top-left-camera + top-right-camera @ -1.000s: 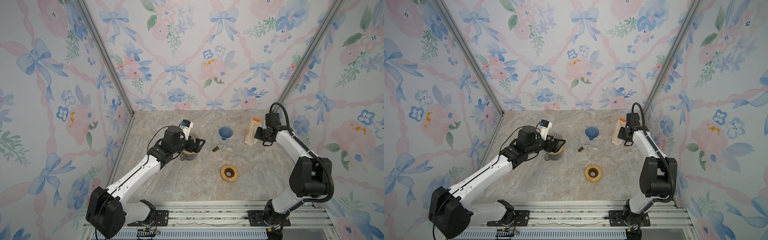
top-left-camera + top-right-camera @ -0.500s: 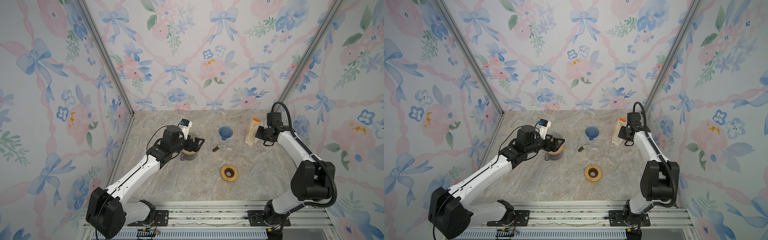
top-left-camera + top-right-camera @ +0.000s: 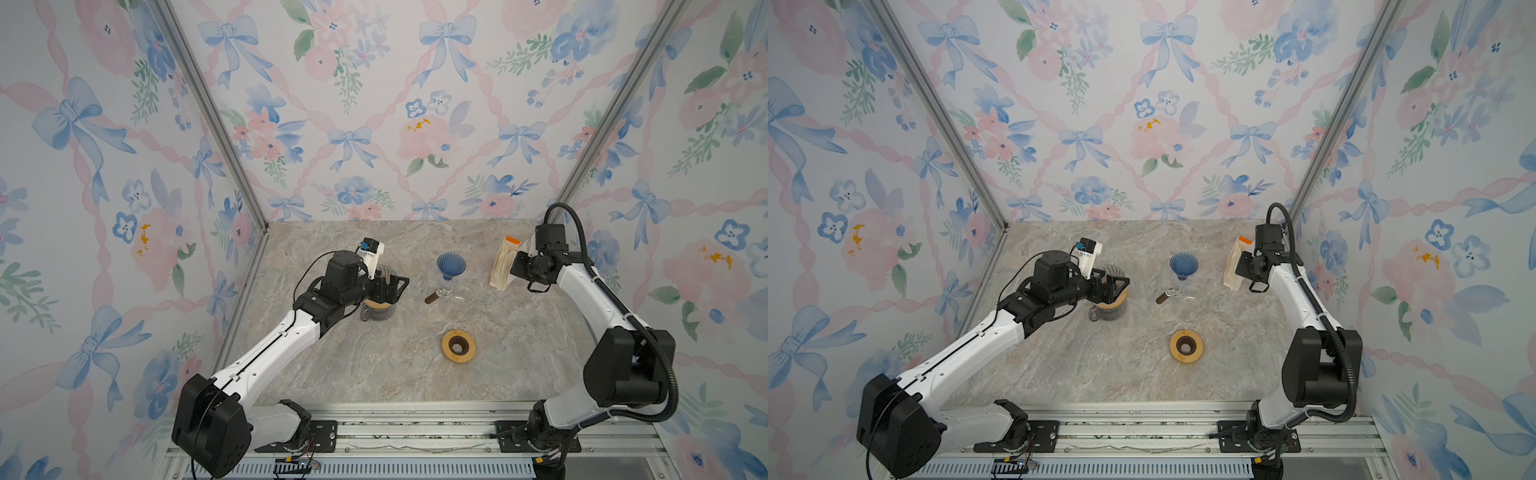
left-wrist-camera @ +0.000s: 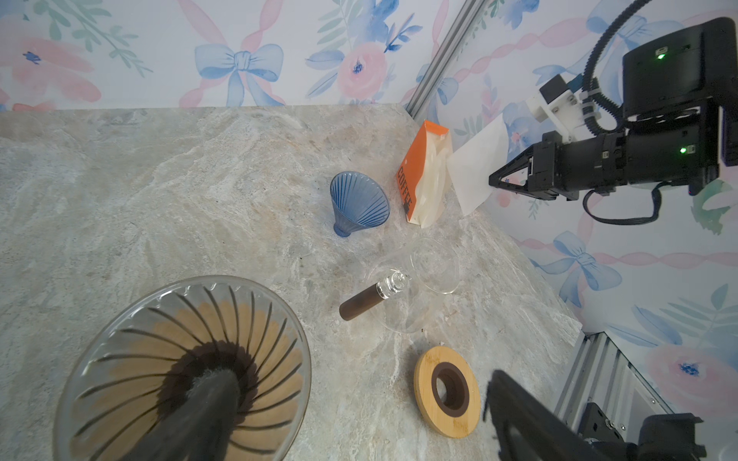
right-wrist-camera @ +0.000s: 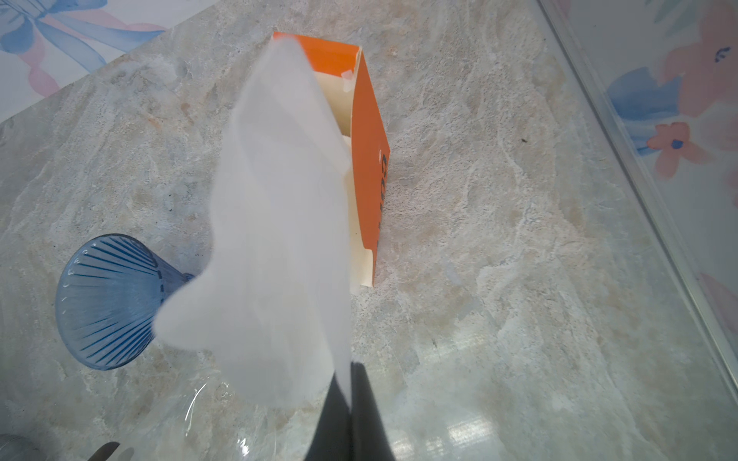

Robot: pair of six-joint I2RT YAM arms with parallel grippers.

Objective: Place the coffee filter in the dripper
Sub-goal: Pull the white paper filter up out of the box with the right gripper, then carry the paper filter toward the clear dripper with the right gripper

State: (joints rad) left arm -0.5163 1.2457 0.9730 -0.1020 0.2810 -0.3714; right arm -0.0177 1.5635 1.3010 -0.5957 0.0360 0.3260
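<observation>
Wore white shells on the long links of the left arm (image 3: 266, 353) and right arm (image 3: 582, 291), with black housings at the joints. Sat on black plates (image 3: 322, 428) bolted to the aluminium rail (image 3: 415, 432), thin wires (image 3: 297, 457) trailing just beside that rail. Carried a ribbed black hose (image 3: 674, 390) along the right arm, from near the rail to its far end. Showed green lights (image 4: 683, 150) behind the black, wedge-fingered right gripper (image 4: 492, 180). Bore a white camera mount (image 3: 371, 253) with a blue patch, well away from the rail.

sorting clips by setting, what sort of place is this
Probably a staged robot test booth, not a real kitchen: floral wallpaper panels on aluminium posts, arms mounted on a base rail, a coffee filter box on a marble-look tabletop.
</observation>
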